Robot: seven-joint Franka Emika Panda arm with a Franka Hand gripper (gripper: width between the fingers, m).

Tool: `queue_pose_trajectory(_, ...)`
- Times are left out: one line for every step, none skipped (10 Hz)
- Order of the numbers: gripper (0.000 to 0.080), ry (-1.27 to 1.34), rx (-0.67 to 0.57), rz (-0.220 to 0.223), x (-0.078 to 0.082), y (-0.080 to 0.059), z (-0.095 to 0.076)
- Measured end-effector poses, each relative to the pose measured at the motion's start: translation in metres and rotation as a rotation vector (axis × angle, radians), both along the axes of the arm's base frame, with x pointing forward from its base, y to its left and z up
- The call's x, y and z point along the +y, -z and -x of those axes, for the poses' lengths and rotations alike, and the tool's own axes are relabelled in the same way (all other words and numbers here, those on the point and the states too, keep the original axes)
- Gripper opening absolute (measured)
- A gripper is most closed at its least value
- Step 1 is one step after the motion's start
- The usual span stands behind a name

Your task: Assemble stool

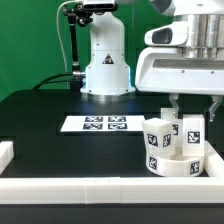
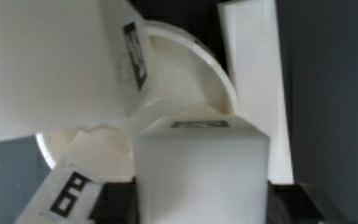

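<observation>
The stool's round white seat lies on the black table near the front right rail. Short white legs with black-and-white tags stand on it, one toward the exterior view's left and one directly under the hand. My gripper reaches down from above, a finger on each side of that leg. In the wrist view the held leg fills the gap between the dark fingers. My gripper is shut on it. The seat's curved edge and another leg show behind it.
A long white rail runs along the table's front edge, and a shorter piece stands at the exterior view's left. The marker board lies flat mid-table. The arm's white base stands behind it. A rail passes close by the seat.
</observation>
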State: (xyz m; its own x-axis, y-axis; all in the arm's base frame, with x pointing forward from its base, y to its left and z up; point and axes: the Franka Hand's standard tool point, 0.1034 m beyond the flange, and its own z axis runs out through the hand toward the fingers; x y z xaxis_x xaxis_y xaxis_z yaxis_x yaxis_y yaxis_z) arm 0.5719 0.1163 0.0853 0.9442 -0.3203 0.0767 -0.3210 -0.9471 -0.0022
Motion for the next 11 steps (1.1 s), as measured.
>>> queue_pose_trajectory(0.0334, 0.081, -0.001, -0.012, 0.0010, -0.0001, 0.0000)
queue_pose_trajectory(0.0334, 0.127, -0.003, -0.018, 0.0014, -0.0003, -0.0001)
queue_pose_trajectory(0.0334, 0.190, -0.003, -0.028, 0.0022, -0.0003, -0.0001)
queue_pose_trajectory(0.0334, 0.263, -0.004, -0.038, 0.0029, -0.0005, -0.0003)
queue_pose_trajectory(0.0334, 0.315, -0.004, -0.047, 0.0036, -0.0006, -0.0003)
queue_pose_trajectory(0.0334, 0.369, -0.004, -0.055, 0.0042, -0.0007, -0.0004)
queue_pose_trajectory(0.0334, 0.470, -0.004, -0.074, 0.0043, -0.0009, -0.0008)
queue_pose_trajectory(0.0334, 0.562, -0.004, -0.096, 0.0035, -0.0011, -0.0015)
queue_pose_trajectory(0.0334, 0.659, -0.005, -0.121, 0.0040, -0.0011, -0.0022)
queue_pose_trajectory(0.0334, 0.773, -0.001, -0.147, 0.0057, -0.0013, -0.0027)
queue_pose_trajectory(0.0335, 0.856, 0.004, -0.170, 0.0064, -0.0016, -0.0033)
